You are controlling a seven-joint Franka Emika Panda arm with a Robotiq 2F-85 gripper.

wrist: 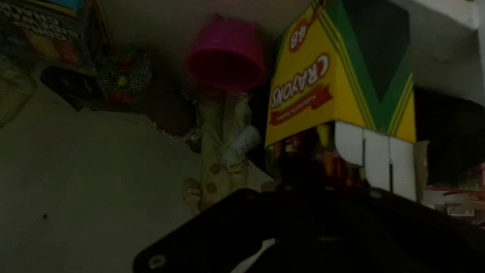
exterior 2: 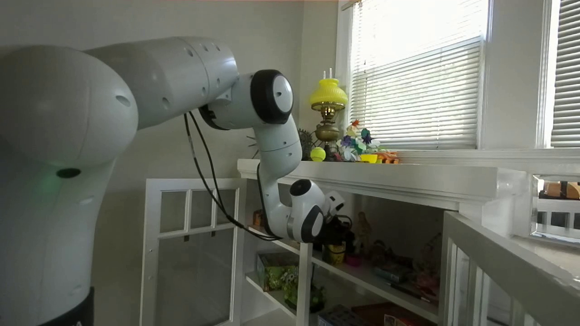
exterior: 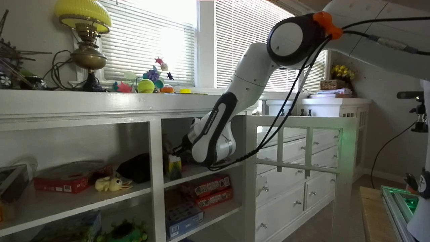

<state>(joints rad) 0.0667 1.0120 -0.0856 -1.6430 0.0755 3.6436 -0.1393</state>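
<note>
Jaws hung in shadow at the open top of the crayon box point(wrist: 339, 87); they stood nearly closed, but it was too dark to tell if I'd hold of anything. That box stood upright in the cabinet point(exterior: 157, 174), w/ white card point(wrist: 348, 142) & crayons point(wrist: 331, 165) showing at its top. Pink cup point(wrist: 225, 53) was just beside it, figurine point(wrist: 207, 167) near, chalk box point(wrist: 53, 47) well apart. So far, I judged, the box was open & within reach; AFAICT no crayon was out & the box wasn't lifted.
</note>
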